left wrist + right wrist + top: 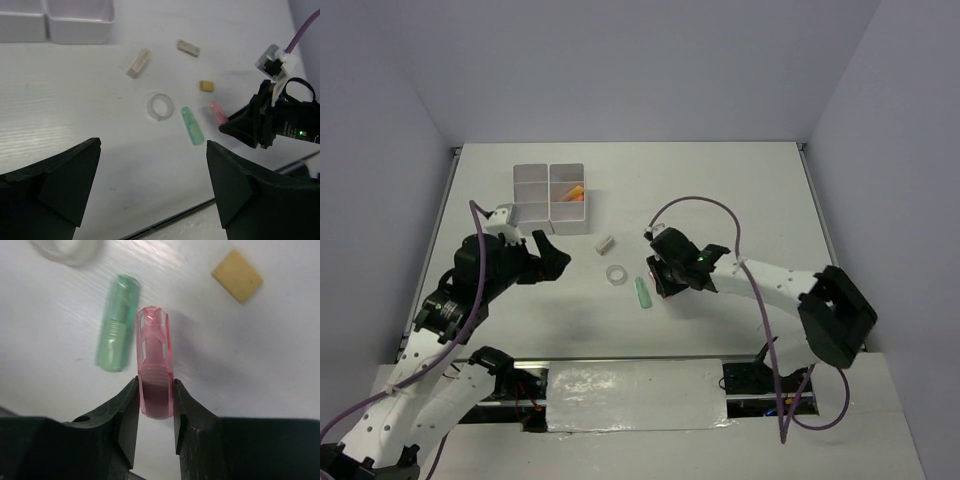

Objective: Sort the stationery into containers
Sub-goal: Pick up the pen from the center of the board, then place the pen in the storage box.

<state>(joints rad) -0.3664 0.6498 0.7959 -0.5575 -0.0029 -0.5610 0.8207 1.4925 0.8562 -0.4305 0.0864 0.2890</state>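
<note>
1. Our right arm reaches leftward from its base with the forearm low and the wrist tipped down at the table (720,200). The right gripper (155,390) is clenched on the pink marker (154,370), with one finger against each long side of its near end.
2. The rest of the pink marker runs straight out ahead of those jaws, held just above the tabletop.
3. Just left of the right jaws lies the green marker (117,330), nearly parallel to the pink one. The two do not touch.
4. Ahead and left of the right jaws, beyond the green marker, sits the clear tape ring (65,250). Ahead and right lies a small yellow block (237,275), well clear of the fingers.
5. Our left arm is bent at the elbow, its purple cable (472,290) looping over it. The left gripper (152,150) is spread wide with nothing between its jaws.
6. Ahead of the left jaws lie the tape ring, then two beige blocks (139,63) further out.
7. The organiser box (548,190) stands ahead and left of the left jaws. An orange marker (576,192) lies in the middle compartment of its right column.
</note>
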